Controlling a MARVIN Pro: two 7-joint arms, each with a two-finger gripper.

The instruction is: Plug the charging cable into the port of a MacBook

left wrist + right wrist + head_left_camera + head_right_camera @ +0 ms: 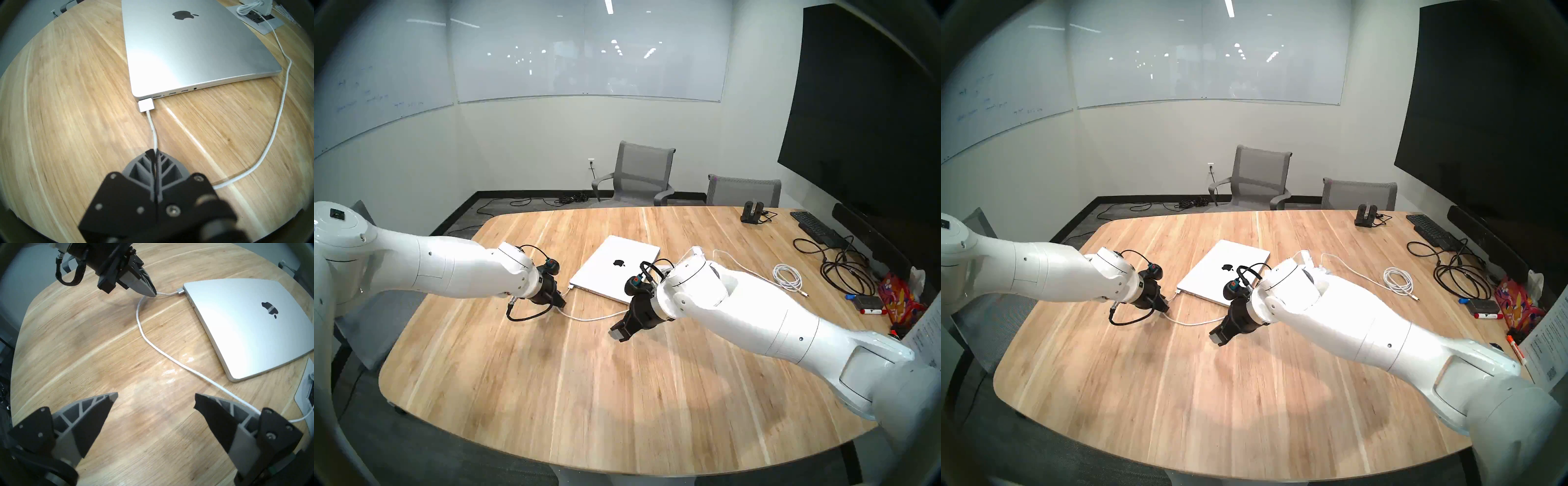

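The silver MacBook (619, 268) lies shut in the middle of the wooden table, Apple logo up. The white charging cable (592, 318) curves across the table in front of it. Its flat plug (146, 105) sits against the port at the laptop's near left corner (180, 291); I cannot tell whether it is fully seated. My left gripper (155, 151) is shut on the cord a short way behind the plug, low over the table (563, 303). My right gripper (155, 399) is open and empty above the table in front of the laptop (617, 334).
A coiled white cable (787, 276), tangled black cables (843, 271), a black keyboard (816, 228) and markers lie at the right. A table power outlet (260, 18) with the white charger sits to the right of the laptop. Two grey chairs (636, 173) stand at the far side.
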